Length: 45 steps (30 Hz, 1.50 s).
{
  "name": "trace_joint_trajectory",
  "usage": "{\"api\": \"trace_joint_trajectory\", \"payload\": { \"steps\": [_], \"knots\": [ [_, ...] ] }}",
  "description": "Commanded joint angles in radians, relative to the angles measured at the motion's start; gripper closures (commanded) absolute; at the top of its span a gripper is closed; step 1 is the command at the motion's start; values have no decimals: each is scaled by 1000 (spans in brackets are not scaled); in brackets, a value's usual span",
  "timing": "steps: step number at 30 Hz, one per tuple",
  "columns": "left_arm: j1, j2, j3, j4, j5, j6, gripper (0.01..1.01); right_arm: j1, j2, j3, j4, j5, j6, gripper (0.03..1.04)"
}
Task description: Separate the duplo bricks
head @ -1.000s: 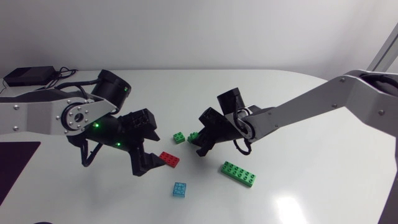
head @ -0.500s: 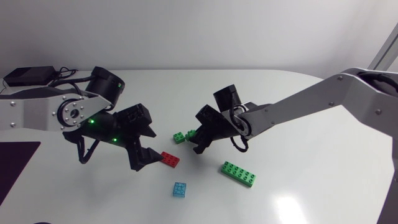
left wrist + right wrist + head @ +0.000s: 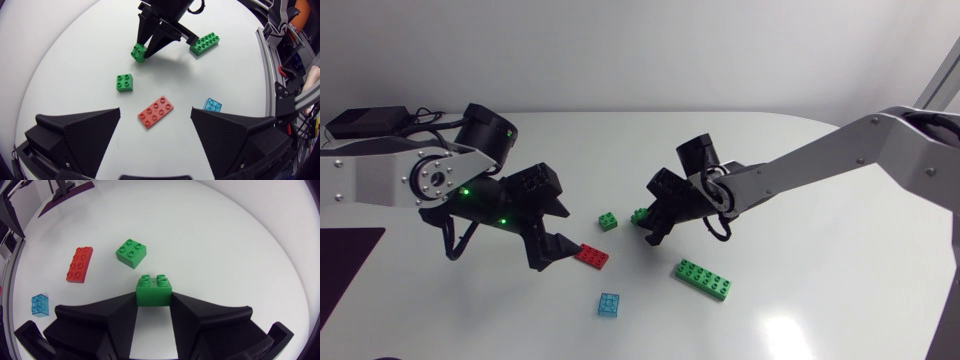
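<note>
Altogether three green bricks, one red brick, one blue brick.

There are two small green bricks, one long green brick, one red brick and one blue brick, five altogether.

The right gripper is closed on a green two-by-two Duplo brick, one black finger pressed against each of its side faces, studs facing up. Just ahead of it, and apart from it, a second green two-by-two brick lies on the white table, turned at an angle. A red two-by-four brick lies further off to the same side. A small translucent blue brick sits beside the gripper, near the red one.
</note>
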Motion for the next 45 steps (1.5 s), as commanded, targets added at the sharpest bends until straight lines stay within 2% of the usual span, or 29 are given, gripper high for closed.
{"api": "trace_joint_trajectory", "payload": {
  "steps": [1,10,14,19,25,27,34,35,37,42,43,45],
  "knots": [
    [10,17,8,5,8,-12,46,-2,45,-24,11,-14,-23,790],
    [5,31,3,15,8,-14,46,9,62,-70,63,-18,-40,782],
    [-1,34,6,22,8,-17,46,2,55,-95,65,-18,-49,628],
    [-10,46,6,32,8,-23,46,-11,33,-133,60,-19,-64,387],
    [-21,51,11,33,10,-29,46,-23,2,-158,57,-19,-69,180],
    [-21,51,13,33,8,-29,46,-31,-24,-161,49,-19,-69,139],
    [-18,47,8,33,10,-29,46,-49,-149,-159,-20,-31,-69,146],
    [-18,47,6,33,10,-29,46,-57,-157,-158,-27,-31,-70,179],
    [-18,47,5,33,10,-29,46,-72,-157,-158,-32,-31,-80,310],
    [-20,47,6,33,10,-29,46,-86,-136,-176,-32,-31,-101,726],
    [-21,47,8,33,10,-29,46,-86,-130,-179,-29,-28,-103,782],
    [-21,46,9,33,10,-29,46,-86,-108,-176,-26,-25,-110,782]
  ]
}}
